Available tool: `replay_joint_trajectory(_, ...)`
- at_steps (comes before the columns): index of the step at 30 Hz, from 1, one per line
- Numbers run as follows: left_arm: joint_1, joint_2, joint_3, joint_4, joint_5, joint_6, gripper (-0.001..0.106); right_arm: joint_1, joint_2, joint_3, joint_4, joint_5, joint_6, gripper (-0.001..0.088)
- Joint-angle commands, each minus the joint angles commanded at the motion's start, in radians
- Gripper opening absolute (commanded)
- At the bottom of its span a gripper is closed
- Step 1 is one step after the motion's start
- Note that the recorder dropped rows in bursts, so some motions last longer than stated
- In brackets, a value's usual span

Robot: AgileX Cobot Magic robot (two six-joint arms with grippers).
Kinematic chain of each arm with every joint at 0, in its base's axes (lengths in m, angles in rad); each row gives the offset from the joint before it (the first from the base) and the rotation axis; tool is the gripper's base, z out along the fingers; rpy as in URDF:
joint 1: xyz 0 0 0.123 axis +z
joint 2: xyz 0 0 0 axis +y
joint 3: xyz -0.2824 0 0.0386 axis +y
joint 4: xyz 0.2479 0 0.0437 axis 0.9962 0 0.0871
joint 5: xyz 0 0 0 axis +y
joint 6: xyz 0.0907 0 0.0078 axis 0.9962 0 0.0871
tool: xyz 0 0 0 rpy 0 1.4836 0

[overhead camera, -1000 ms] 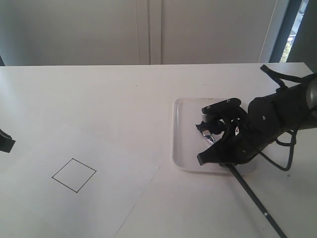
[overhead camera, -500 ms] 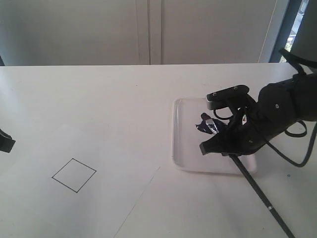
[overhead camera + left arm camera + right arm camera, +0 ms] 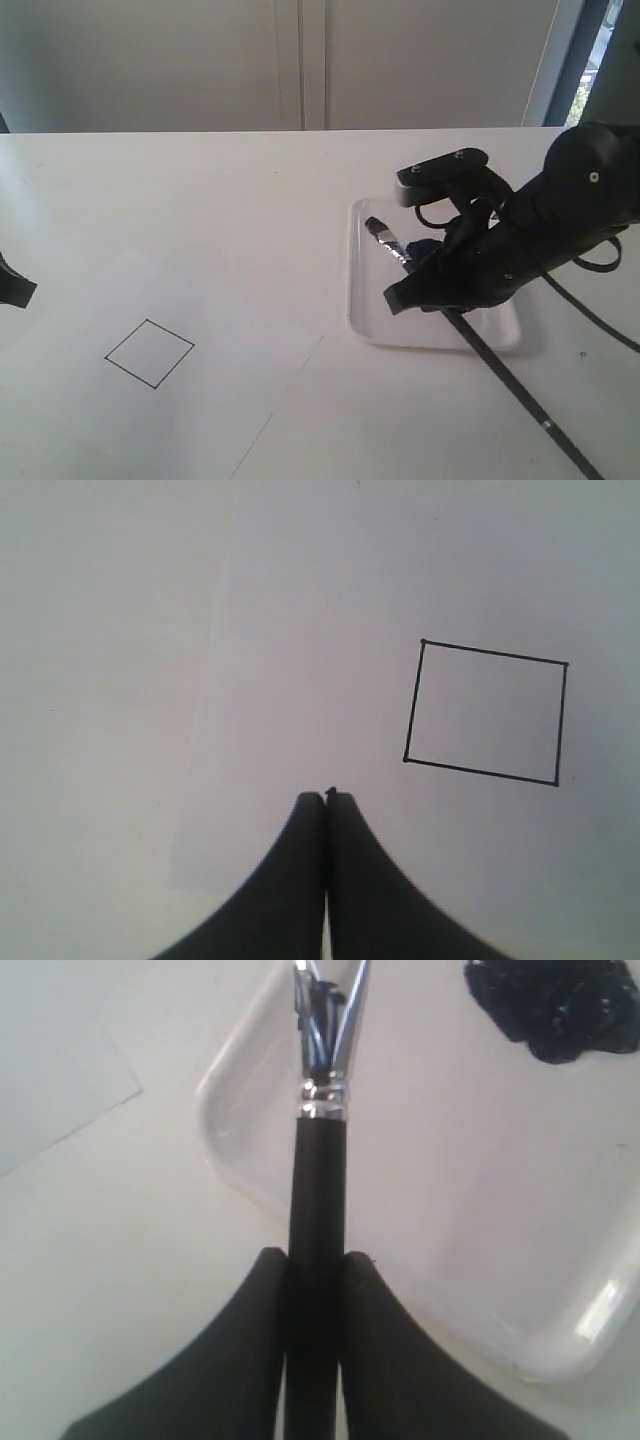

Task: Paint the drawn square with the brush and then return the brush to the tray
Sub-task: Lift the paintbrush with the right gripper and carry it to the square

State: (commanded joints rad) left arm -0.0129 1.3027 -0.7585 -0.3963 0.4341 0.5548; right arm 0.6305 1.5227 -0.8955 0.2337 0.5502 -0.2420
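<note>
My right gripper (image 3: 415, 295) (image 3: 317, 1256) is shut on the brush (image 3: 500, 375) (image 3: 318, 1185), holding its black handle just behind the silver ferrule. The bristle end (image 3: 378, 228) is raised above the tray (image 3: 365, 318) (image 3: 560, 1345), left of the dark paint blob (image 3: 428, 247) (image 3: 560, 1005). The handle trails down to the lower right. The drawn square (image 3: 149, 351) (image 3: 487, 711) lies unpainted on the white paper (image 3: 120, 400) at the lower left. My left gripper (image 3: 326, 796) is shut and empty, hovering over the paper beside the square.
The white table carries the paper sheet at the front left and the tray at the right. Only a dark tip of the left arm (image 3: 12, 288) shows at the exterior view's left edge. A grey wall stands behind the table.
My right gripper has lifted the brush's bristle end out of the paint blob and swung it up and left over the tray. The left gripper barely moved.
</note>
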Motion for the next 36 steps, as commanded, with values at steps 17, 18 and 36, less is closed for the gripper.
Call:
replay_joint_trajectory(17, 0.0, 0.122, 0.0, -0.009, -0.027, -0.008, 0.0, 0.311, 0.082, -0.158, 0.004, 0.067, 0.035, 0.0)
replay_joint_trajectory(18, 0.0, 0.133, 0.0, -0.012, -0.029, -0.008, 0.0, 0.316, 0.101, -0.168, 0.004, 0.067, 0.035, 0.0)
replay_joint_trajectory(36, 0.0, 0.268, 0.0, -0.06, -0.097, -0.008, 0.0, 0.316, 0.372, -0.463, 0.069, 0.241, -0.05, 0.0)
